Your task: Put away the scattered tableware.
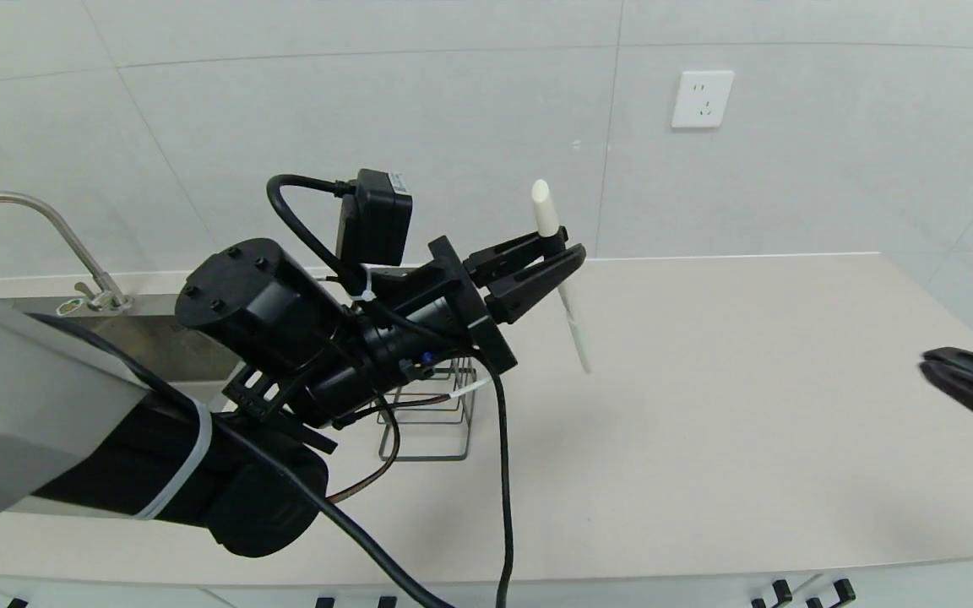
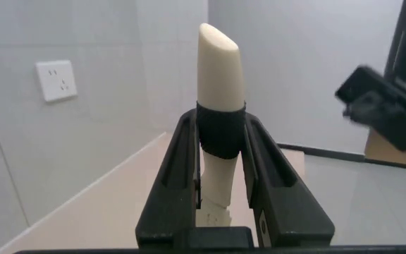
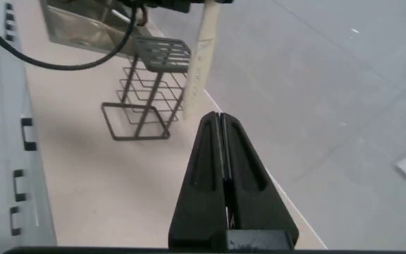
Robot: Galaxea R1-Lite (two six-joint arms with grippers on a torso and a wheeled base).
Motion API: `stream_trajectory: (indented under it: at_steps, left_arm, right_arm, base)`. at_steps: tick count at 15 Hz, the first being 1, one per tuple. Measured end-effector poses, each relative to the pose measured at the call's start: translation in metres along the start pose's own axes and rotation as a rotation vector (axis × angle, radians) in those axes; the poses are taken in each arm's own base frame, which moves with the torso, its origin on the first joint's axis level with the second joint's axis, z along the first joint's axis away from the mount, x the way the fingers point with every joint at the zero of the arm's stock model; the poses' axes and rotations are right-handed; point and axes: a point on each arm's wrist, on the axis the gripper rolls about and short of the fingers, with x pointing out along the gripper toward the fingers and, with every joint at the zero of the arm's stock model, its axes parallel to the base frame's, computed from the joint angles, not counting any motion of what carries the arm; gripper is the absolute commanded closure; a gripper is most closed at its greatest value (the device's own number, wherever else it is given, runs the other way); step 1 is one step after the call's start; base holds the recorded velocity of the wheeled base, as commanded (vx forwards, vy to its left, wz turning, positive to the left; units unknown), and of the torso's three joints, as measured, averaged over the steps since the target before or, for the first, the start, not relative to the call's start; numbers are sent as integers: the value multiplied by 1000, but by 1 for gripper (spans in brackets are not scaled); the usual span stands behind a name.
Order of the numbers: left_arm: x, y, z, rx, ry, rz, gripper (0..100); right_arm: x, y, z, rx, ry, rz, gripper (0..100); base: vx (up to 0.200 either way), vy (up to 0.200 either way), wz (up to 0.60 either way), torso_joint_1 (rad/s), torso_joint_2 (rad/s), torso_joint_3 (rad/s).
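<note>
Overhead first, from the head view: the left claw (image 1: 552, 257) is gripping a white utensil (image 1: 542, 207) just below its thick cream handle and holding it nearly upright in the air above the table (image 1: 706, 439). The handle is pointing toward twelve o'clock and the thin end is slanting down toward five o'clock. A wire rack (image 1: 432, 418) is standing on the table at about seven o'clock from that claw, partly behind the arm. A steel sink (image 1: 144, 338) with a curved faucet (image 1: 73, 245) is lying toward nine o'clock. A wall socket (image 1: 703, 99) is sitting at one o'clock. The right claw (image 1: 926, 365) is hanging at the three o'clock edge, well apart from the utensil.

Closer in, the left wrist view is showing the two fingers (image 2: 182, 162) pressing the white utensil (image 2: 219, 70) from both sides, with a dark band around it at the grip. A dark shape (image 2: 383, 106) farther off is possibly the other arm, though it is too blurred to tell.

Finally, in the right wrist view, the right claw (image 3: 220, 123) is holding nothing, its fingers pressed together with barely a slit between them. Beyond it, the white utensil (image 3: 201, 63) is hanging just beside the wire rack (image 3: 146, 92), apart from its wires, with the sink (image 3: 83, 25) behind.
</note>
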Motion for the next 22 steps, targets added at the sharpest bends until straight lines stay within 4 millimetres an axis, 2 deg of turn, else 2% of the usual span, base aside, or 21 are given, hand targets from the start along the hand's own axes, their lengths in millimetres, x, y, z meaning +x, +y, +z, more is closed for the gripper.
stream_trajectory:
  at_steps: [2, 4, 6, 9, 11, 14, 16, 18, 22]
  left_arm:
    - [-5, -2, -3, -13, 54, 10, 100]
    - [-11, -2, -1, 27, 82, 20, 100]
    - [-15, -5, 4, 45, 87, 22, 100]
    - [-23, -3, 15, 63, 80, 42, 100]
    - [-33, -2, 24, 72, 83, 63, 100]
    - [-52, 4, 39, 103, 81, 121, 100]
    - [-66, 14, 52, 145, 69, 176, 100]
    - [-73, 19, 63, 177, 55, 207, 100]
    - [-83, 35, 87, 253, 26, 216, 100]
  right_arm:
    - [-35, 12, 24, -86, 10, -98, 100]
    - [-61, 34, 34, -124, 52, -158, 100]
    - [-80, 63, 31, -89, 120, -170, 100]
    - [-103, 105, 13, 65, 276, -152, 100]
    - [-113, 125, 3, 163, 371, -178, 100]
    - [-121, 133, -5, 299, 509, -370, 100]
    - [-127, 135, -11, 542, 588, -633, 100]
    - [-132, 137, -16, 612, 673, -853, 100]
    - [-134, 138, -17, 599, 705, -880, 100]
  base:
    - [0, 0, 0, 0, 0, 0]
    - [0, 0, 0, 0, 0, 0]
    - [0, 0, 0, 0, 0, 0]
    - [0, 0, 0, 0, 0, 0]
    - [0, 0, 0, 0, 0, 0]
    - [0, 0, 0, 0, 0, 0]
    - [0, 0, 0, 0, 0, 0]
    - [0, 0, 0, 0, 0, 0]
    - [0, 0, 0, 0, 0, 0]
